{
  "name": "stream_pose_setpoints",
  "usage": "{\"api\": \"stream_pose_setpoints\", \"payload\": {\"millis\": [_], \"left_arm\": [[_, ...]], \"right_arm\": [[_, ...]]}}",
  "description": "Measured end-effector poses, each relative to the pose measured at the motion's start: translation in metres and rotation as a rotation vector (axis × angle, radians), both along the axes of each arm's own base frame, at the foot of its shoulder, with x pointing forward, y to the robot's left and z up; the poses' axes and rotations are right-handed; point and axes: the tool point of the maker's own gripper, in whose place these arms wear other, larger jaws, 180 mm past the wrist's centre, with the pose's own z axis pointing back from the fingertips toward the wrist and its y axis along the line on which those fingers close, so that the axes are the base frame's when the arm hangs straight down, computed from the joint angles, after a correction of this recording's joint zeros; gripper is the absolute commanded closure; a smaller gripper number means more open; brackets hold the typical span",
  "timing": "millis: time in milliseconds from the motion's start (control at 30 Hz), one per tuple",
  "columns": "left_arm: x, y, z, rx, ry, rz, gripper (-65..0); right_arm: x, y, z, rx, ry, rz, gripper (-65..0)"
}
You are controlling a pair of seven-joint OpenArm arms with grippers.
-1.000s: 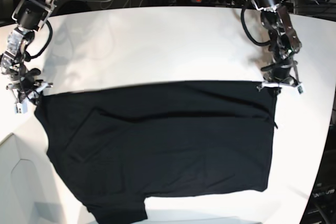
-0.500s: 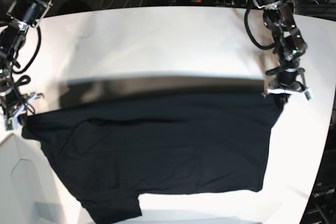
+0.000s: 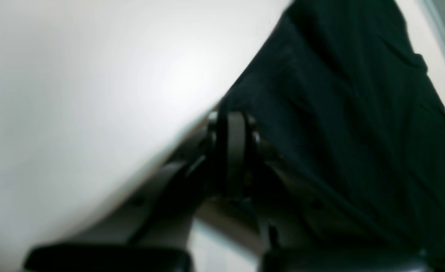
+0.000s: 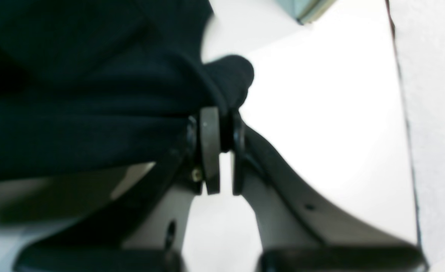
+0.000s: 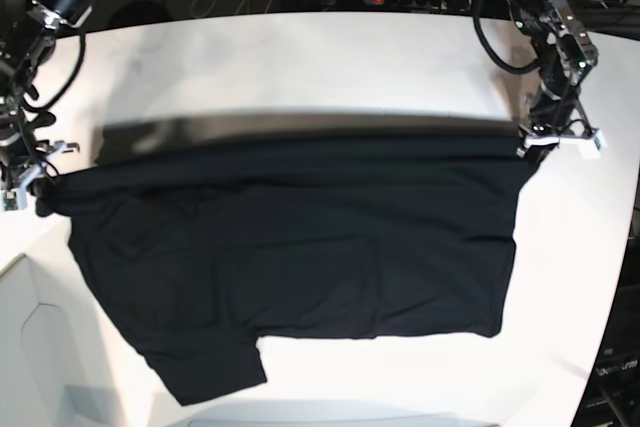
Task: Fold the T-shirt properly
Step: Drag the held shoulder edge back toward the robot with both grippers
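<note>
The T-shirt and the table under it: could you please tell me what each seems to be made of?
T-shirt: soft matte black cloth, probably a knit. It sags and wrinkles between the two gripped corners and bunches at the right end effector.
Table: a hard, smooth white top with a slight sheen. It shows soft reflections and a blurred shadow behind the raised hem. Whether laminate or painted board, I cannot tell.

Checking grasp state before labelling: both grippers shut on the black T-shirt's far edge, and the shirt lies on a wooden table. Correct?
Not quite. The table is white, not wooden, as the base view shows. The rest holds: left gripper and right gripper are shut on the T-shirt.
</note>
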Motion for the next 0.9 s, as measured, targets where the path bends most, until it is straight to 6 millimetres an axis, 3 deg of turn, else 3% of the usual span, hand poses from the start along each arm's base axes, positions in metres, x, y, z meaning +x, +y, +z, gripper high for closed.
{"api": "stream_pose_setpoints", "payload": {"millis": [67,167,233,333,433,567,667,833,900], "left_arm": [[0.001,0.000,0.002,-0.002,-0.008,-0.001,-0.1],[0.004,0.001,0.008,0.009,-0.019,-0.005,-0.1],[0.008,0.002,0.021,0.037,-0.046,-0.012,-0.1],[0.008,0.004,0.030,0.059,-0.071,-0.013,-0.1],[-0.010,-0.001,0.017,0.047,-0.028,-0.009,-0.1],[-0.034,-0.010,-0.005,0.018,0.043,-0.006,-0.1],[-0.041,-0.008,-0.002,0.039,0.046,-0.009,-0.1],[-0.065,-0.013,0.001,0.074,0.084,-0.045,-0.1],[-0.070,-0.013,0.005,0.090,0.087,-0.052,-0.1]], "right_arm": [[0.009,0.001,0.014,-0.023,-0.023,-0.001,0.0],[0.037,0.012,0.063,-0.045,-0.181,0.016,0.0],[0.041,0.016,0.082,-0.062,-0.221,0.022,0.0],[0.020,0.014,0.063,-0.086,-0.143,0.016,0.0],[-0.007,0.018,0.029,-0.069,-0.039,0.013,0.0],[-0.017,0.023,0.023,-0.064,-0.058,0.037,0.0],[-0.027,0.021,0.015,-0.066,-0.027,0.036,0.0],[-0.049,0.000,0.011,-0.070,-0.006,-0.036,0.0],[-0.061,-0.002,0.000,-0.066,0.035,-0.042,0.0]]}}
